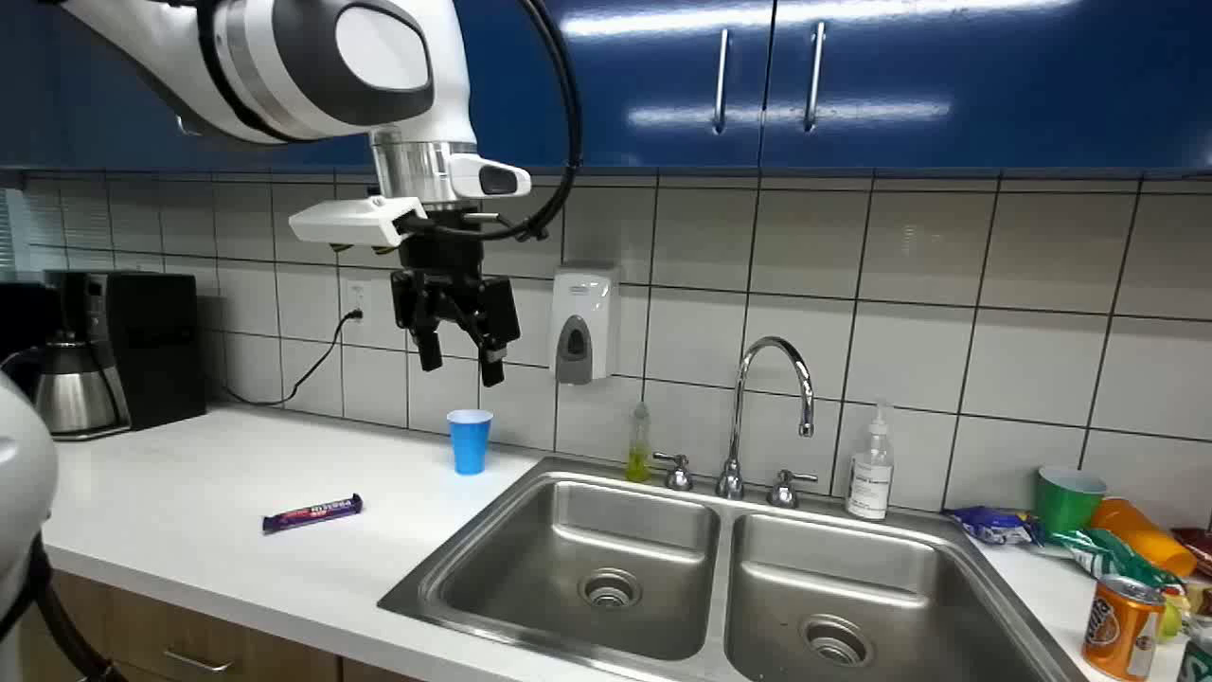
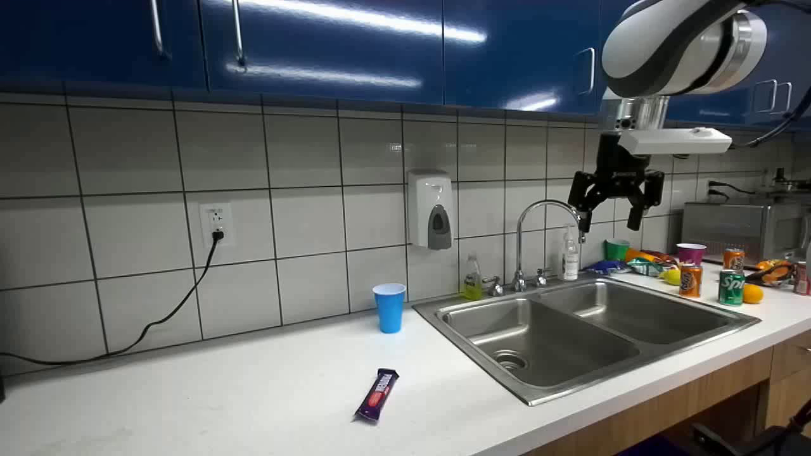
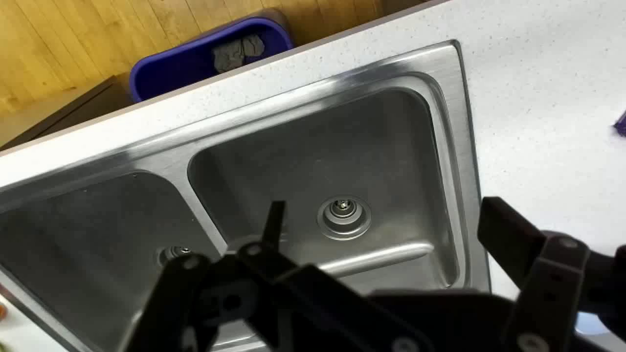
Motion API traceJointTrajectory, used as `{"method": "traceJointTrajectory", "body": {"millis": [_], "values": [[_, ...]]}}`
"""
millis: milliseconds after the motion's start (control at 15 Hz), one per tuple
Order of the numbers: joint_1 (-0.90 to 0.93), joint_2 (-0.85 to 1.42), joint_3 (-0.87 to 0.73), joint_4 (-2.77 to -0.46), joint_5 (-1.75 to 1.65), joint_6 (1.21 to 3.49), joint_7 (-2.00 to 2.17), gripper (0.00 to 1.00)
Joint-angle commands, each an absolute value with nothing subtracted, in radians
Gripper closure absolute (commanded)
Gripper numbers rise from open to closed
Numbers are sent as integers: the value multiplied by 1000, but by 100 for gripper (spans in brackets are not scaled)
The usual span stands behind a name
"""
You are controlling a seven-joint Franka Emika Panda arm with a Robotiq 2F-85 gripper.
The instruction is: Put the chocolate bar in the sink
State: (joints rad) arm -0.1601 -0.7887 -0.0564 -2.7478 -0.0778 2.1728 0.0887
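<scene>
Chocolate bar (image 2: 377,396), one, dark purple wrapper, lies flat on the white tabletop (image 2: 190,405) beside the sink (image 1: 721,587), apart from it, plain in both exterior views; only a tip shows at the edge of the wrist view. Steel rim (image 1: 462,549) of the sink comes between it and the nearer basin. One blue cup (image 2: 389,310) stands upright near the bar, towards the tiled wall. Gripper (image 1: 461,362) hangs well above, fingers spread apart; wrist view looks past them down onto the sink. Count at the sink: two basins, one drain (image 1: 610,589) in each, one arched faucet (image 1: 737,417) at the back, two handles (image 1: 678,472) flanking it. Two bottles along the back edge: a slim bottle (image 1: 639,445) with yellow-green liquid, and a labelled pump bottle (image 1: 870,478). One soap dispenser (image 1: 584,322) on the wall. Far side of the sink crowded: three more cups, being a green cup (image 1: 1068,504), a magenta cup (image 2: 690,254) and a tilted orange cup (image 1: 1144,535); two orange cans (image 2: 690,280); one green can (image 2: 731,288); one orange fruit (image 2: 753,293); one yellow fruit (image 2: 670,276), partly hidden. Crumpled wrappers (image 1: 992,524) overlap there, total unclear. Past the bar, away from the sink, one black coffee machine (image 1: 147,346) with one steel carafe (image 1: 76,388). Below the tabletop edge, in the wrist view, one blue bin (image 3: 171,68) holding something grey, too dim to name.
</scene>
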Motion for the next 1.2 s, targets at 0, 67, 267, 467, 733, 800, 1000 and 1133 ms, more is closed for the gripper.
{"method": "traceJointTrajectory", "body": {"millis": [0, 67, 267, 467, 733, 800, 1000, 1133], "values": [[-160, -788, -56, -2745, -77, 2170, 88, 0], [-160, -788, -56, -2745, -77, 2170, 88, 0], [-160, -788, -56, -2745, -77, 2170, 88, 0], [-160, -788, -56, -2745, -77, 2170, 88, 0], [-160, -788, -56, -2745, -77, 2170, 88, 0], [-160, -788, -56, -2745, -77, 2170, 88, 0], [-142, -777, -21, -2769, -65, 2193, 127, 0], [-119, -756, 20, -2796, -53, 2221, 168, 0]]}}
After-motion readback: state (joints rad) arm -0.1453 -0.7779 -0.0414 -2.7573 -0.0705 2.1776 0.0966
